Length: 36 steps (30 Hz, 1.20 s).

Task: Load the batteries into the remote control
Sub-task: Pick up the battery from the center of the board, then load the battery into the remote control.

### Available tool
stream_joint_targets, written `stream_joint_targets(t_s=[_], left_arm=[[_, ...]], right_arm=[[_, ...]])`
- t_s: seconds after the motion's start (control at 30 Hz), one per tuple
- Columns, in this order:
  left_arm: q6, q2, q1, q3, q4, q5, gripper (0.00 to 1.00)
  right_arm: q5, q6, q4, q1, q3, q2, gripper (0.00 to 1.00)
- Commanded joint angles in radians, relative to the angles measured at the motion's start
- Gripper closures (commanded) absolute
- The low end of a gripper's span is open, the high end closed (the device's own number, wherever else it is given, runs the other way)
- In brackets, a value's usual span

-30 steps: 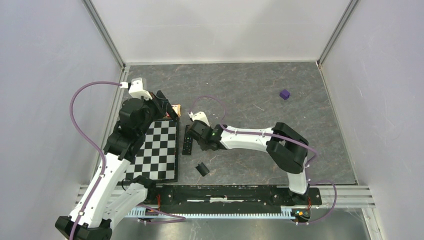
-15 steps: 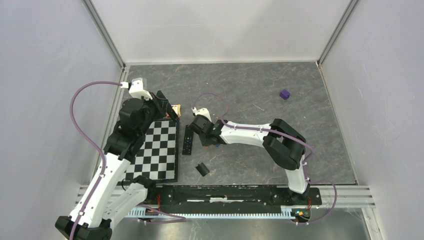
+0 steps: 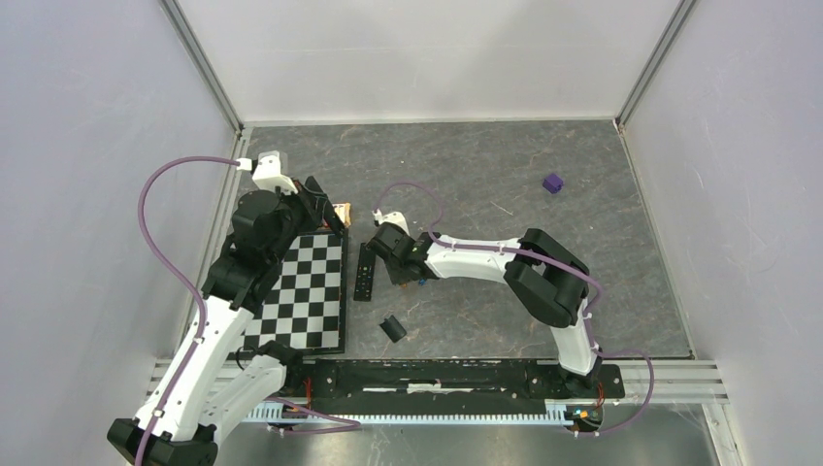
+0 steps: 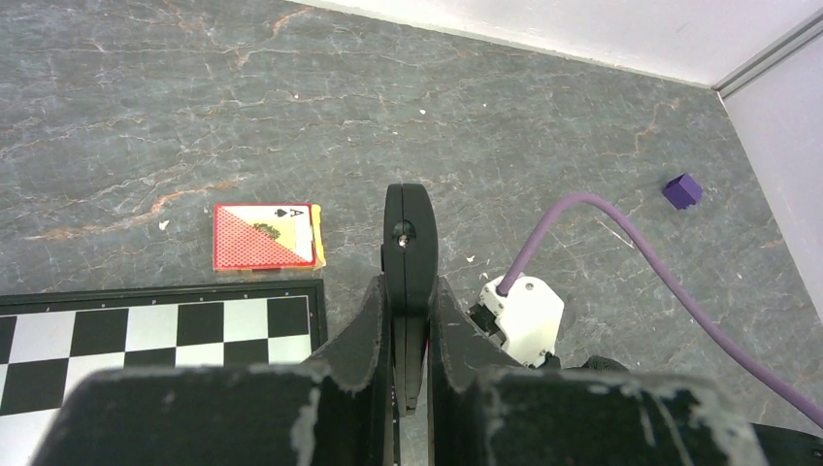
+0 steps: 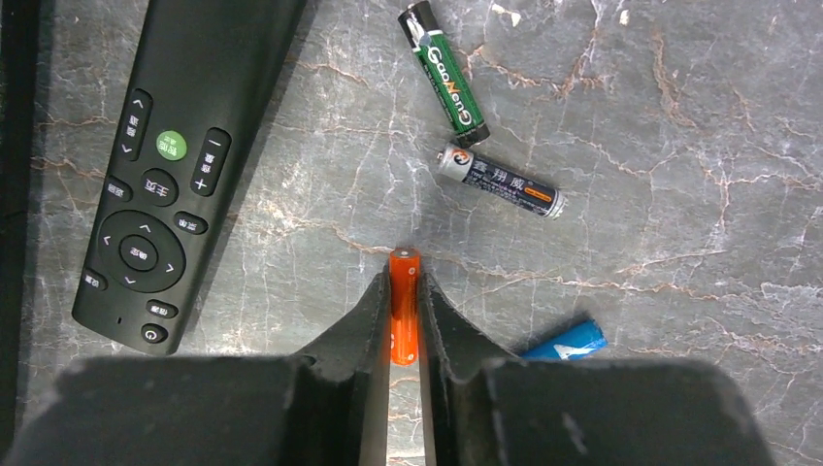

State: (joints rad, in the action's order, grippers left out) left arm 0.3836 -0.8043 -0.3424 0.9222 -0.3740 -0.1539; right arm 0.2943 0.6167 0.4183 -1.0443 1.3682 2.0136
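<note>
In the right wrist view we see the right fingers (image 5: 377, 303) closed on a bright orange cylindrical battery (image 5: 404, 316), at the lower centre of the frame, over the grey marbled tabletop (image 5: 679, 146). A small blue battery (image 5: 568, 341) lies at the lower right, and a black remote with buttons up (image 5: 170, 165) at the upper left. The left fingers (image 4: 374, 306) grip a slim black bar remote (image 4: 409, 228) edge-on, at the centre of their view.

table remote (image 5: 184, 146) right of chessboard (image 3: 306, 291) | batteries (image 5: 500, 182) right of remote | cover (image 3: 392, 328) before remote | card (image 4: 267, 236) behind chessboard
</note>
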Motion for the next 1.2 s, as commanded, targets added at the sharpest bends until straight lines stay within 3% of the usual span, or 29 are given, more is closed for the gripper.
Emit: stream_joint_targets(t_s=[0.0,0.13,0.37,0.53,0.87,1.03,1.17], left_arm=[[-0.046,0.008,0.003,0.002,0.001,0.009,0.98],[-0.045,0.005,0.003,-0.001,-0.005,0.026,0.98],[-0.011,-0.062,0.003,-0.002,-0.002,0.183,0.98],[0.072,-0.137,0.004,-0.018,0.083,0.338,0.98],[0.344,-0.356,0.004,-0.071,0.597,0.802,0.98],[0.555,-0.474,0.004,-0.050,0.898,0.960,0.98],[0.741,-0.542,0.006,-0.026,1.086,0.996,0.98]], right_arm=[[0.016,0.014,0.025,0.002,-0.008,0.022,0.87],[0.062,-0.006,0.001,0.004,-0.031,-0.023,0.97],[0.120,-0.094,-0.114,0.017,-0.129,-0.236,0.98],[0.070,-0.117,-0.181,0.072,-0.211,-0.398,0.98],[-0.082,-0.146,-0.380,0.183,-0.266,-0.725,0.97],[-0.142,-0.192,-0.479,0.186,-0.265,-0.799,0.96],[-0.167,-0.226,-0.499,0.188,-0.287,-0.842,0.96]])
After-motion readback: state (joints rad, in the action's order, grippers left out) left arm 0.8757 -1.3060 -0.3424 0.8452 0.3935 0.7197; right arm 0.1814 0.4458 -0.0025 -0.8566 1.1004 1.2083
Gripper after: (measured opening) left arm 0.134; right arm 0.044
